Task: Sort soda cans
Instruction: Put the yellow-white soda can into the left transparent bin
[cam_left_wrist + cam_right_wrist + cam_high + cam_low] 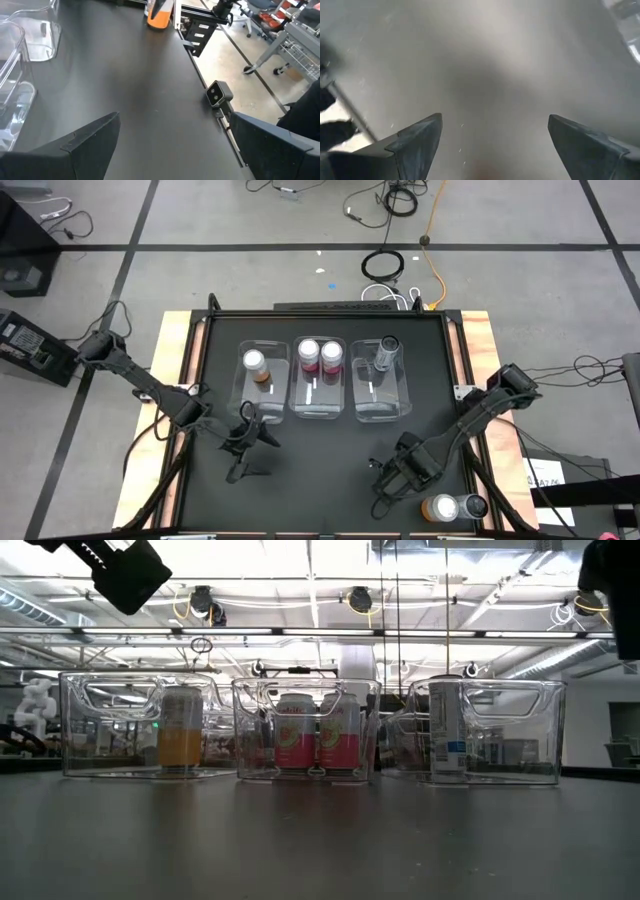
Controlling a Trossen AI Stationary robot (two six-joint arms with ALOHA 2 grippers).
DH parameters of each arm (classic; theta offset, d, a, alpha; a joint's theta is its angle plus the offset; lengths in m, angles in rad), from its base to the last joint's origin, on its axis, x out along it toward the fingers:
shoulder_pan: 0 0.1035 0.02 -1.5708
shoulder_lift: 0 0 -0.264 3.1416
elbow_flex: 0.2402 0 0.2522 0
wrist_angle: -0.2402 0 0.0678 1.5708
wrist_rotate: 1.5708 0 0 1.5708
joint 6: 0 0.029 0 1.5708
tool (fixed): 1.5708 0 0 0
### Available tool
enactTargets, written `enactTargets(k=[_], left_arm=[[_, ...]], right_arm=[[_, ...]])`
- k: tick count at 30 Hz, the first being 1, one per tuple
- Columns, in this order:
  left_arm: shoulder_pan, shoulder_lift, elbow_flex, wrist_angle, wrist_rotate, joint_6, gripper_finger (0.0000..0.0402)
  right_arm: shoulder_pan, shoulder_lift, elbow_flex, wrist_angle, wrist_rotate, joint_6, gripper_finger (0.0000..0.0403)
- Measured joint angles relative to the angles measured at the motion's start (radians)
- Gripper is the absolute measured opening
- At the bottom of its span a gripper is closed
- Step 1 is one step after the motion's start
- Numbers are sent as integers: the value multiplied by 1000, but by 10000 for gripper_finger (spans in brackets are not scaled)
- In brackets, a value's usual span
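Bare table (320, 470) before three bins (322, 395)

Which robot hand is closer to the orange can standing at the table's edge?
The right. The right gripper hovers just beside the orange can at the near right corner. The left gripper is far across the table, in front of the bins.

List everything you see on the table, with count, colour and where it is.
Clear bins: three, in a row at the table's middle.
Orange can: one, in the left bin.
Pink cans: two, side by side in the middle bin.
Silver can: one, in the right bin.
Loose cans: one orange, one silver, standing at the table's near right corner.
Left gripper: open, empty, near the left bin.
Right gripper: open, empty, beside the loose cans.
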Motion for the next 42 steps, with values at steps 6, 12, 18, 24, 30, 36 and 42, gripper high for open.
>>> enactTargets(k=[6,12,18,24,30,36,42], left_arm=[[0,0,0,0,0,0,383],[0,0,0,5,0,-7,383],[0,0,0,5,0,-10,383],[0,0,0,4,1,-10,383],[0,0,0,4,1,-10,383],[0,0,0,4,0,-10,383],[0,0,0,4,0,-4,383]], right_arm=[[-16,0,0,-60,38,88,357],[-26,0,0,-48,37,59,357],[-28,0,0,-18,38,54,357],[-36,0,0,-2,35,-4,357],[-39,0,0,-28,30,-20,357],[-39,0,0,-66,7,-20,357],[-39,0,0,-65,-19,-31,357]])
